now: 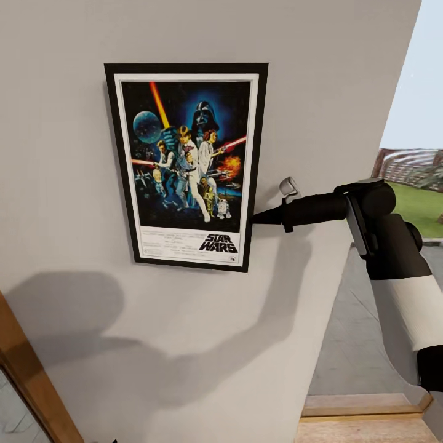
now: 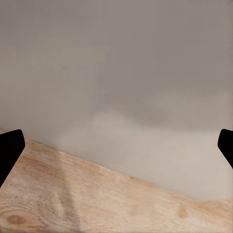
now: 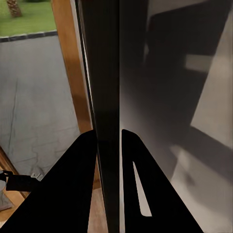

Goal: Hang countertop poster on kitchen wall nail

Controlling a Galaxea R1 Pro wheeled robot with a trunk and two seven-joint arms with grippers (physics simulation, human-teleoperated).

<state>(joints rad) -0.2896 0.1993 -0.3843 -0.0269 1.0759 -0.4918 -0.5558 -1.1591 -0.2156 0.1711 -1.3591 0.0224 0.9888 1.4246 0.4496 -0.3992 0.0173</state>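
The right arm [image 1: 400, 271] is reaching in from the right of the head view, and its right end effector [image 1: 257, 216] is pinching the poster [image 1: 187, 163] at the lower part of its right edge. In the right wrist view the two dark fingers [image 3: 73, 189] are sitting on either side of the poster's thin black frame [image 3: 108, 97], clenched on it. The poster is lying flat against the light-grey wall [image 1: 74, 37], upright and only slightly tilted, with its "STAR WARS" logo at the bottom. The arm's shadow is falling across the wall below the poster. Beyond the wall's right edge, a paved floor [image 1: 351, 344] and green grass [image 1: 418, 209] are showing. The left end effector [image 2: 116, 145] is hanging released, its fingertips [image 2: 9, 145] standing wide apart at the picture's edges, facing a wooden surface [image 2: 73, 204] and the grey wall behind it.
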